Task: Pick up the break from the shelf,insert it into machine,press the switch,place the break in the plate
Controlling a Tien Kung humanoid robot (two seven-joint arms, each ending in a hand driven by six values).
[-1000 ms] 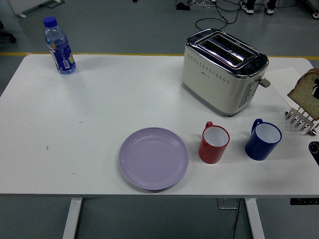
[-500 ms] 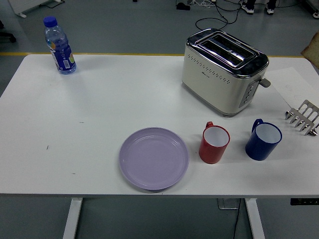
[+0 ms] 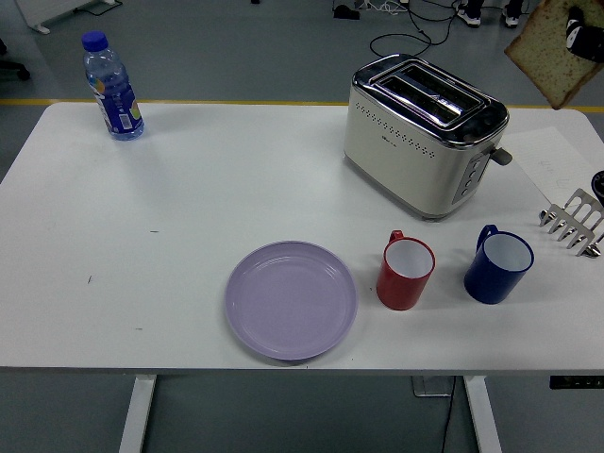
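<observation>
The right hand (image 3: pixel 583 26) is showing only as a dark bit at the top right corner, its fingers pinching the upper edge of the bread (image 3: pixel 554 53). The slice is hanging in the air, tilted, at about two o'clock from the toaster (image 3: pixel 423 136) and well above the table (image 3: pixel 189 208). It is brown, porous and roughly square.

The toaster's two slots are facing up with nothing over them. It is a cream box with a chrome top and a lever at its right end. At four o'clock from it a metal rack (image 3: pixel 573 222) is standing bare at the table's right edge, on a sheet of paper (image 3: pixel 552 160).

In front of the toaster a red mug (image 3: pixel 406 272) and a blue mug (image 3: pixel 497 266) are standing upright, apart from each other. At nine o'clock from the red mug a round lilac plate (image 3: pixel 291 299) is lying flat, with nothing on it. A water bottle (image 3: pixel 112 87) with a blue cap is standing at the far left corner.

The table is white and smooth, with a few small marks. Behind it a grey floor is running, with a yellow line and black cables.
</observation>
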